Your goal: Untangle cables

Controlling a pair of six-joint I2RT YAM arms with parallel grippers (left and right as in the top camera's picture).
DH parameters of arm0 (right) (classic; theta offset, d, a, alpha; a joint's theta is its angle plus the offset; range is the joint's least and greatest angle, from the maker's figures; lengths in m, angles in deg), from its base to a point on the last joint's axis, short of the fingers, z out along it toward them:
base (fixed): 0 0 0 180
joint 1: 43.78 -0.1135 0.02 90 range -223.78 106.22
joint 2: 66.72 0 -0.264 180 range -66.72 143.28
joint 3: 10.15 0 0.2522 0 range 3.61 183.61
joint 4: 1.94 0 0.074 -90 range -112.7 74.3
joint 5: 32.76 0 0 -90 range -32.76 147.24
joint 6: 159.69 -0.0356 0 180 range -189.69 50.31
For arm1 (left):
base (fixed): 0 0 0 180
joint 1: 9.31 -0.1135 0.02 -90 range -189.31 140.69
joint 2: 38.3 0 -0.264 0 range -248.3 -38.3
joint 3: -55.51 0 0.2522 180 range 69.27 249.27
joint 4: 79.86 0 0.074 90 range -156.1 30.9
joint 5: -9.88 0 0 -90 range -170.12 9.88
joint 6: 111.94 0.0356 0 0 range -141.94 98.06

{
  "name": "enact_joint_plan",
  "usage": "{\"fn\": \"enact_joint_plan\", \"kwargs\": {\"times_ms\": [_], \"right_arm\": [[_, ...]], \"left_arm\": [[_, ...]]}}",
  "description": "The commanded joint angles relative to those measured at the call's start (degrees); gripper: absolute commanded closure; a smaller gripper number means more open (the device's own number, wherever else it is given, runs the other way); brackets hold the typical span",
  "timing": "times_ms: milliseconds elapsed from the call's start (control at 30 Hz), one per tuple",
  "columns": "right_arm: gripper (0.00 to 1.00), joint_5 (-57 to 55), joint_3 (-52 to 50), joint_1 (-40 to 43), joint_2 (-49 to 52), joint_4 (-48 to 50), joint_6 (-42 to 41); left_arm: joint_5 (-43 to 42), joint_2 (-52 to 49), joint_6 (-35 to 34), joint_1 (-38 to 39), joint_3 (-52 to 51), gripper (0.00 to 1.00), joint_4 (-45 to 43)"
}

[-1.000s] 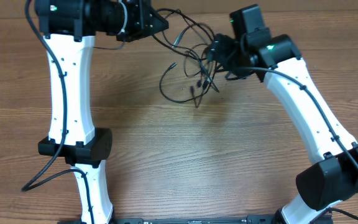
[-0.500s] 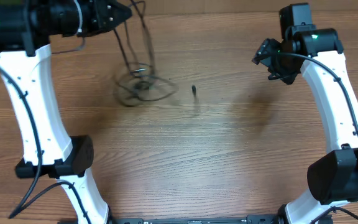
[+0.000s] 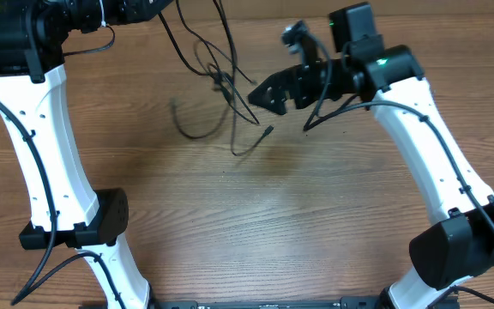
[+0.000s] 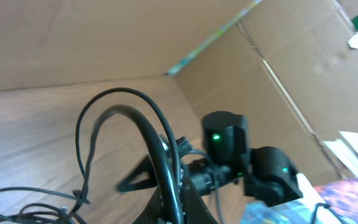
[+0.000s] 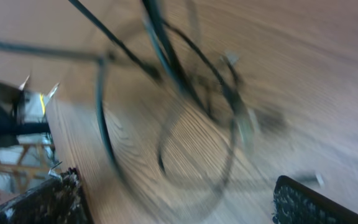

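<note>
Cables (image 3: 222,82) hang near-vertical from the left gripper (image 3: 157,7), clamped on them; the right gripper (image 3: 262,96), fingers spread, sits just right of the strands, facing them

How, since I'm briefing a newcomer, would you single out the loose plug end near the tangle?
On the wooden table, find the cables dangling at the far middle. Beside the right gripper, one of them ends in a small plug, standing clear of the tangled loops.
</note>
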Motion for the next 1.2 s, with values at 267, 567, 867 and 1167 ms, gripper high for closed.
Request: {"fn": "enact_joint_plan", "kwargs": {"times_ms": [267,567,867,1167], "right_arm": [[0.01,1.25,0.22,-7.23,2.82,3.82,6.71],[0.45,-8.35,0.22,-10.67,6.84,7.89,0.17],[0.96,-28.52,4.83,1.03,-1.49,-1.42,-16.85],[0.96,-38.18,5.25,23.58,-9.75,-13.35,-32.59]], "left_arm": [[-5.75,1.4,-2.58,0.11,0.39,0.96,-0.28],[-5.75,1.4,-2.97,0.11,0.42,0.96,0.2],[5.7,1.4,2.4,-7.04,0.42,0.96,1.27],[38.56,1.36,1.55,-13.42,0.37,0.96,8.41]]}}
